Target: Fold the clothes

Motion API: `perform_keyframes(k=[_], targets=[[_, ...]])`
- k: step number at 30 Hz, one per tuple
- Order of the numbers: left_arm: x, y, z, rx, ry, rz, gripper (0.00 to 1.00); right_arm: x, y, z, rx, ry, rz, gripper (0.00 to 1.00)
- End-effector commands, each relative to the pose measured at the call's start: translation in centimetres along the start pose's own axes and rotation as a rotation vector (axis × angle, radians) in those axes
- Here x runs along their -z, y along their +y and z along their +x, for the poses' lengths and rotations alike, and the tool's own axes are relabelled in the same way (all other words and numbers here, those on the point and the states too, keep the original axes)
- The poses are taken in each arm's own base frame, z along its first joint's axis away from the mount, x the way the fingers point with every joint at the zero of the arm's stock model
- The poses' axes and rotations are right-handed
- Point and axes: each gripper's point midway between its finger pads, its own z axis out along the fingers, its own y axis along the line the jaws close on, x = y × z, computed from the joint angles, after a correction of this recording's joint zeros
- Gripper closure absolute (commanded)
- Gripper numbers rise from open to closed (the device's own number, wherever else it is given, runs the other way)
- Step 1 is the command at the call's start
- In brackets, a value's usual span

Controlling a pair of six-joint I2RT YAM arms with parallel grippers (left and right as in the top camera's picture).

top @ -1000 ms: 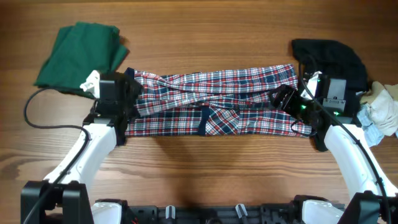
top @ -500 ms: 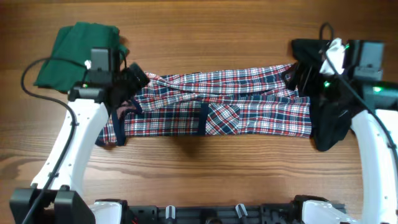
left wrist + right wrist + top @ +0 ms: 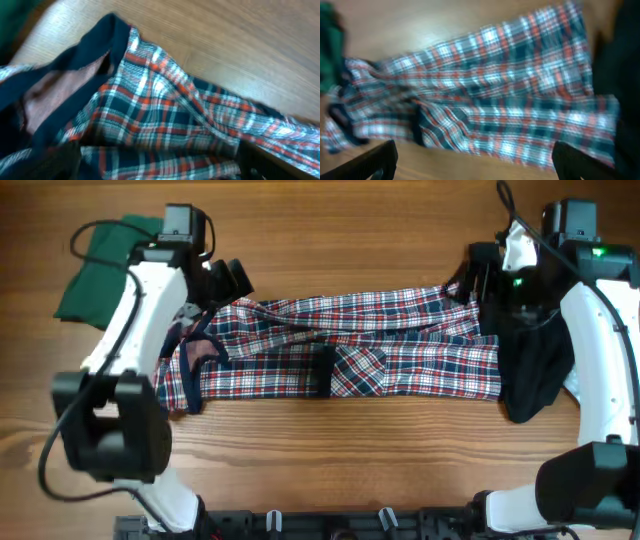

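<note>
Left pincer (image 3: 235, 277) gapes over soft, rumpled plaid garment (image 3: 340, 355).

Your right wrist view was blurred; your arms (image 3: 590, 340) hid parts of the black garment (image 3: 530, 385) and green garment (image 3: 85, 280).

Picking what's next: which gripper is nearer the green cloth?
Left. The left gripper hangs beside the green cloth; the right gripper is at the far end of the plaid garment.
</note>
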Motion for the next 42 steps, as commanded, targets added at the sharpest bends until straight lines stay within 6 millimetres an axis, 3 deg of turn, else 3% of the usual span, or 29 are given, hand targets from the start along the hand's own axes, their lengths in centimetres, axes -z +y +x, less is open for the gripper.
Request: perform_keyframes(k=[1,6,12,16,18,24,25,26,29,32,35,39,42], targets=[[-1.7,-0.5,-1.8,-0.062,-0.047,0.008,0.01,0.6,2.6,-1.8,-0.004,-0.063,-0.136,0.0],[-3.5,-0.6,-4.9,-0.132,-0.161,-0.019,0.0,0.0,0.2,-0.9,-0.019,-0.034,-0.013,0.0],[-7.0,0.4,-4.9,-0.264,-0.133,-0.071,0.05,-0.3,0.0,-0.5,-0.003,-0.018,-0.006,0.01],[-9.0,1.0,-4.7,-0.287,-0.111,-0.093,0.34,-0.3,-0.1,-0.5,-0.003,-0.021,-0.003,0.05],[-9.7,1.2,-4.5,-0.287,-0.1,-0.098,0.61,-0.3,-0.1,-0.5,-0.002,-0.021,-0.003,0.05],[-9.7,2.1,-4.6,-0.285,-0.105,-0.148,0.65,-0.3,-0.3,-0.6,-0.003,-0.024,0.012,0.05],[-9.8,2.1,-4.3,-0.287,-0.095,-0.151,0.74,-0.2,-0.5,-0.6,-0.002,-0.026,0.022,0.05],[-9.8,2.2,-3.9,-0.289,-0.079,-0.157,0.96,-0.2,-0.6,-0.8,0.0,-0.032,0.027,0.05],[-9.9,2.2,-2.8,-0.298,-0.04,-0.168,0.96,-0.2,-1.2,-1.0,0.001,-0.041,0.063,0.06],[-9.4,2.4,-2.7,-0.254,-0.04,-0.171,0.96,-0.1,-2.2,-0.4,-0.015,-0.02,0.121,0.12],[-6.9,1.7,-3.6,-0.241,-0.091,-0.158,0.96,-0.5,-3.3,0.0,-0.053,0.004,0.176,0.15],[-1.8,0.2,-5.1,-0.216,-0.204,-0.108,0.96,-4.5,-5.1,0.1,-0.117,0.097,0.188,0.19],[-1.4,0.2,-5.0,-0.216,-0.203,-0.109,0.96,-8.0,-6.7,-0.9,-0.169,0.113,0.198,0.25]])
